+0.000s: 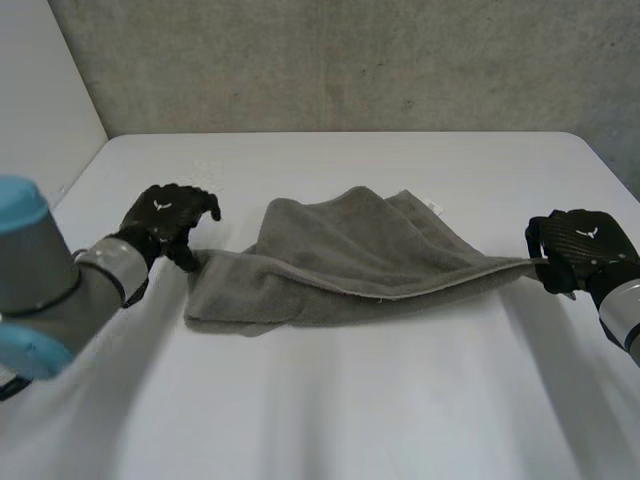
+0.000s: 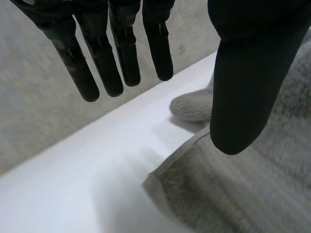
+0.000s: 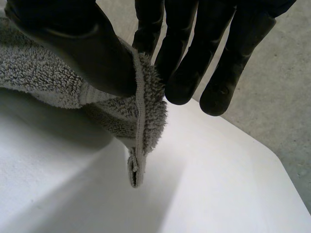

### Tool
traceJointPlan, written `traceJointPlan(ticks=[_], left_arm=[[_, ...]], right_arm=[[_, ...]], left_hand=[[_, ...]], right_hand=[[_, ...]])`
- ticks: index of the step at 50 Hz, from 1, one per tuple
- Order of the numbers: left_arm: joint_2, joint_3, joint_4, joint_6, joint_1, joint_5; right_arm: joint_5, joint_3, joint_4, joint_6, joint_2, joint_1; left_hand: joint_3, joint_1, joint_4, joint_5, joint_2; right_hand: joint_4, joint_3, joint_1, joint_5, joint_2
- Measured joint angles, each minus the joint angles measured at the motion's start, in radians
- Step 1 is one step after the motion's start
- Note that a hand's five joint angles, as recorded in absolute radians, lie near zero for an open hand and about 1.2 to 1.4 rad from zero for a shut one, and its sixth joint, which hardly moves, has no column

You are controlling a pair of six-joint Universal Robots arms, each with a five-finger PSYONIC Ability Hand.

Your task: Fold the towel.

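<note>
A grey towel [image 1: 350,255] lies bunched across the middle of the white table [image 1: 330,400], its right end pulled out to a point. My left hand [image 1: 168,218] hovers at the towel's left end with straight, spread fingers [image 2: 119,53]; the thumb [image 2: 248,97] hangs over the towel's corner [image 2: 194,184] and nothing is pinched. My right hand [image 1: 578,248] is shut on the towel's right corner [image 3: 143,121], the cloth pinched between thumb [image 3: 82,48] and fingers [image 3: 194,58] and lifted slightly off the table.
A grey concrete wall [image 1: 350,60] stands behind the table's far edge. Bare white tabletop stretches in front of the towel and to both sides. The table's right corner [image 3: 286,165] lies close to my right hand.
</note>
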Motion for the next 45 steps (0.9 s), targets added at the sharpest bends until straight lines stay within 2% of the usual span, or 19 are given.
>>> traceJointPlan(ticks=[6,11,27,31,45], left_arm=[[-0.096,0.203,-0.211,-0.054,-0.004,0.097],[-0.166,0.316,-0.282,-0.033,-0.010,0.137],[-0.311,0.454,-0.417,0.165,-0.010,0.133],[-0.320,0.461,-0.426,0.181,-0.009,0.128],[-0.312,0.454,-0.492,0.184,-0.008,0.105]], right_arm=[[0.000,0.003,0.000,-0.001,0.007,0.002],[0.000,0.003,0.000,-0.004,0.015,0.006],[0.002,0.005,0.000,-0.065,0.035,0.011],[0.002,0.006,0.000,-0.066,0.037,0.011],[0.002,0.007,0.002,-0.065,0.035,0.011]], left_hand=[[0.000,0.000,0.000,0.001,0.000],[0.000,0.002,0.002,0.006,0.002],[0.000,0.000,0.000,0.000,0.000],[0.000,0.007,0.005,0.014,0.007],[0.244,0.238,0.245,0.247,0.246]], right_hand=[[0.000,0.000,0.000,0.000,0.000],[0.000,0.000,0.000,0.000,0.000],[0.000,0.001,0.000,0.000,0.000],[0.000,0.012,0.000,0.000,0.000],[0.000,0.015,0.000,0.000,0.000]])
